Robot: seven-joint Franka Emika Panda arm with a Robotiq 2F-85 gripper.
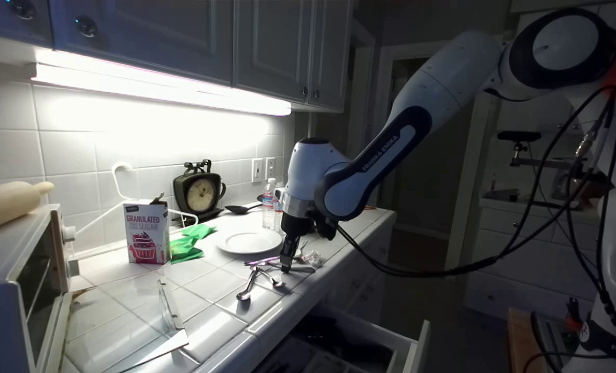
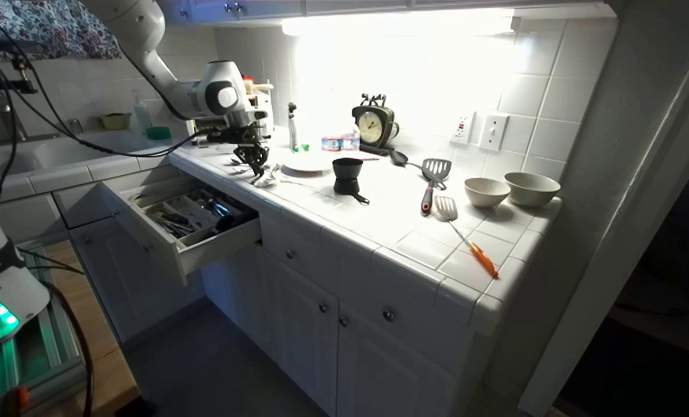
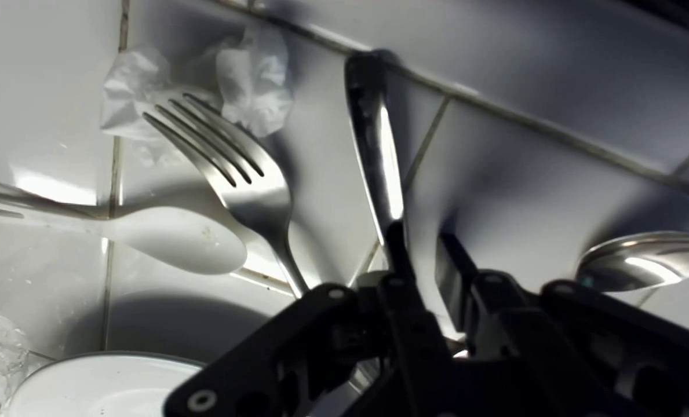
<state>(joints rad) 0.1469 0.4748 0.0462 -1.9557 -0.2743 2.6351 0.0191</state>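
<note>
In the wrist view my gripper (image 3: pixel 424 246) is low over the white tiles, its fingers partly apart with a narrow gap and no object seen between them. A shiny metal handle (image 3: pixel 379 145) runs up to the left finger and passes behind it; whether they touch I cannot tell. Left of it lies a metal fork (image 3: pixel 257 197), its tines over crumpled white paper (image 3: pixel 251 87). A white spoon (image 3: pixel 176 237) lies farther left, and a metal spoon bowl (image 3: pixel 640 263) is to the right. In both exterior views the gripper (image 1: pixel 286 268) points down among the cutlery.
A white plate (image 1: pixel 249 242) is just behind the gripper. Below the counter edge a drawer (image 2: pixel 222 252) stands open, holding cutlery. A sugar box (image 1: pixel 147 233), a toaster oven (image 1: pixel 23 290), a black cup (image 2: pixel 347 171), bowls (image 2: pixel 532 188) and an orange-handled spatula (image 2: pixel 482 259) stand or lie around.
</note>
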